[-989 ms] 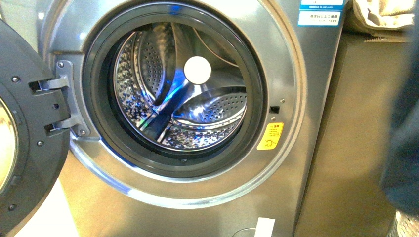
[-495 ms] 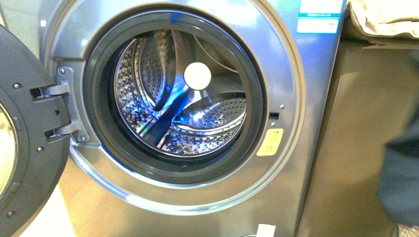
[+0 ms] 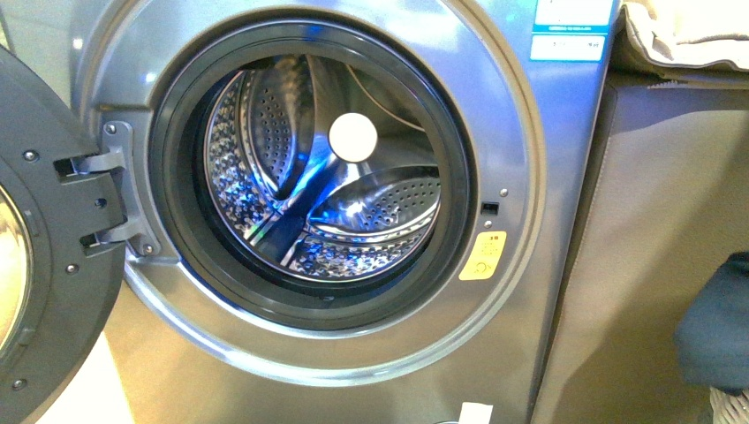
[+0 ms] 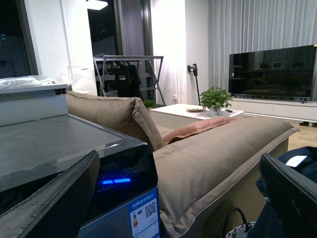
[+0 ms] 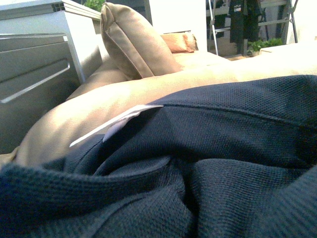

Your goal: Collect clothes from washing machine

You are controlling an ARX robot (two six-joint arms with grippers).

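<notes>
The grey washing machine (image 3: pixel 565 177) fills the front view, its porthole door (image 3: pixel 44 265) swung open to the left. Its perforated steel drum (image 3: pixel 265 124) shows no fabric inside. The dark navy clothes (image 3: pixel 717 322) hang as a bunch at the far right edge, beside the machine. In the right wrist view the clothes (image 5: pixel 223 163) fill the picture and cover my right gripper's fingers, which are shut on them; a white tag (image 5: pixel 119 124) sticks out. My left gripper (image 4: pixel 173 208) is open and holds nothing, up by the machine's black control panel (image 4: pixel 124 176).
A beige sofa cushion (image 4: pixel 213 158) lies right beside the machine. A woven basket with a dark handle (image 4: pixel 238 225) stands low beside the sofa, under the clothes (image 4: pixel 302 168). The basket's rim (image 3: pixel 731 408) shows at the bottom right. Beige fabric (image 3: pixel 680 31) rests above.
The navy clothes at the right edge of the front view have sunk: they reached high up a second ago and now hang only low down. The machine is unchanged.
</notes>
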